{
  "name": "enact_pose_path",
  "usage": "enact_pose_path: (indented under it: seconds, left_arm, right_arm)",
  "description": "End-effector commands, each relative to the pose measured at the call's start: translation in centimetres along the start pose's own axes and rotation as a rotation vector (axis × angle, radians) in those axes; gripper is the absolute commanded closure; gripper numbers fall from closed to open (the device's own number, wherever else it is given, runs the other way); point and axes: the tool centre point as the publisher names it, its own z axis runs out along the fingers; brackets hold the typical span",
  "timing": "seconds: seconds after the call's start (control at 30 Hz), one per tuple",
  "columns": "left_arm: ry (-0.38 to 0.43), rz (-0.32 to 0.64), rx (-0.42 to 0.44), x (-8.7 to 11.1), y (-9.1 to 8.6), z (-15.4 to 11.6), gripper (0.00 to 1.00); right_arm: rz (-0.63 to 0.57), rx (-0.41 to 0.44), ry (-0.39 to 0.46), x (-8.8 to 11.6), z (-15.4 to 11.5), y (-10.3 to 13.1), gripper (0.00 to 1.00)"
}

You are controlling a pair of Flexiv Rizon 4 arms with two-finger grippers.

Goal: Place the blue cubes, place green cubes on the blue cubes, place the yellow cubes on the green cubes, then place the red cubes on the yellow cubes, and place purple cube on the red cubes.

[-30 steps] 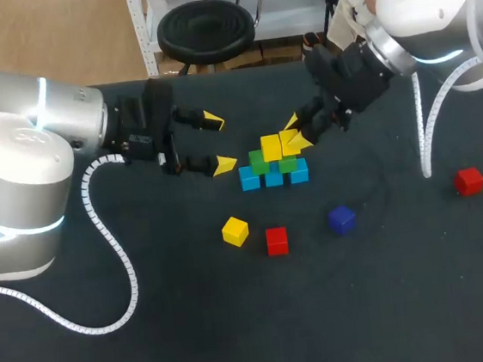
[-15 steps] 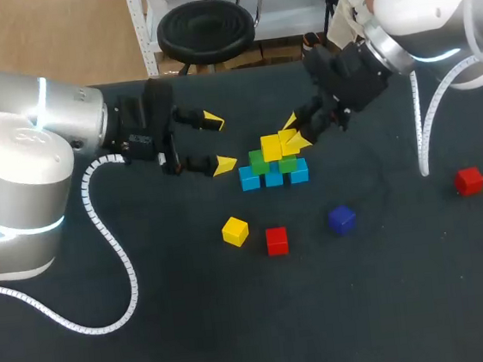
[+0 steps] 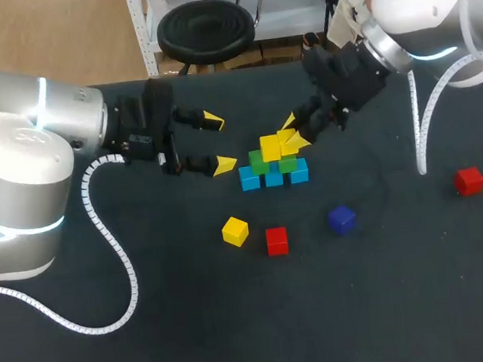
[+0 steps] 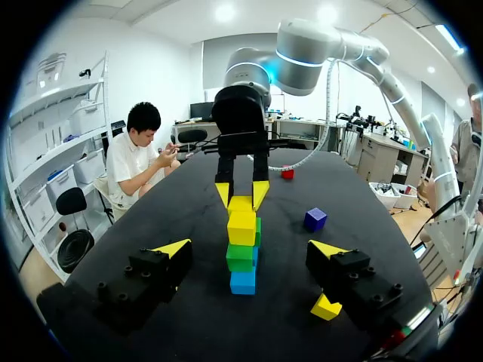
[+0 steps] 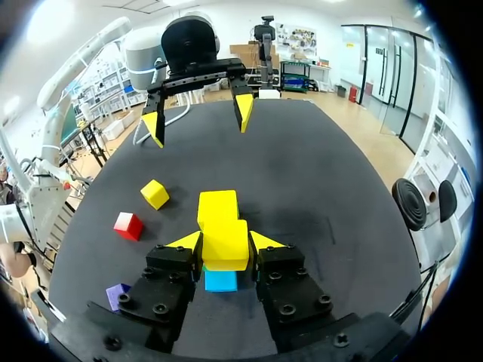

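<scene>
Currently: right end effector (image 3: 293, 137) is still grasping yellow cube (image 5: 225, 243) atop green cubes (image 3: 259, 164); left end effector (image 3: 218, 142) is hovering released, unmoved.

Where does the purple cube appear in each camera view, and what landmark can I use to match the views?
Head view: purple cube right of the nearer red cube, in front of the stack.
Left wrist view: purple cube beside the stack, apart from it.
Right wrist view: purple cube close to the red cube, off to the stack's side.
Shared landmark: the stack.
</scene>
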Motion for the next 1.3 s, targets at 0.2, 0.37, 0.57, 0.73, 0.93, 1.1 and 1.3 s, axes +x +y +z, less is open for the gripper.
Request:
enact_pose_path:
  seconds: [0.2, 0.37, 0.57, 0.73, 0.93, 1.1, 1.3]
  left_arm:
    - [-0.005, 0.003, -0.002, 0.1, -0.1, 0.0, 0.0]
    - [-0.005, 0.003, -0.002, 0.1, -0.1, 0.0, 0.0]
    - [-0.005, 0.003, -0.002, 0.1, -0.1, 0.0, 0.0]
    - [-0.005, 0.003, -0.002, 0.1, -0.1, 0.0, 0.0]
    - [-0.005, 0.003, -0.002, 0.1, -0.1, 0.0, 0.0]
    - [-0.005, 0.003, -0.002, 0.1, -0.1, 0.0, 0.0]
    - [-0.005, 0.003, -0.002, 0.1, -0.1, 0.0, 0.0]
  right_arm:
    - [0.008, -0.008, -0.005, 0.1, 0.2, -0.2, 0.59]
    - [0.011, -0.007, -0.008, 0.1, 0.2, -0.1, 0.45]
    - [0.013, 0.002, -0.012, 0.0, -0.2, 0.0, 0.0]
    - [0.012, 0.018, -0.02, 0.2, -0.8, 0.3, 0.0]
    - [-0.01, 0.043, -0.026, 0.3, -1.9, 0.9, 0.0]
    - [-0.059, 0.07, -0.025, 0.4, -3.2, 1.5, 0.0]
    - [-0.078, 0.106, -0.033, 1.0, -4.7, 1.8, 0.0]
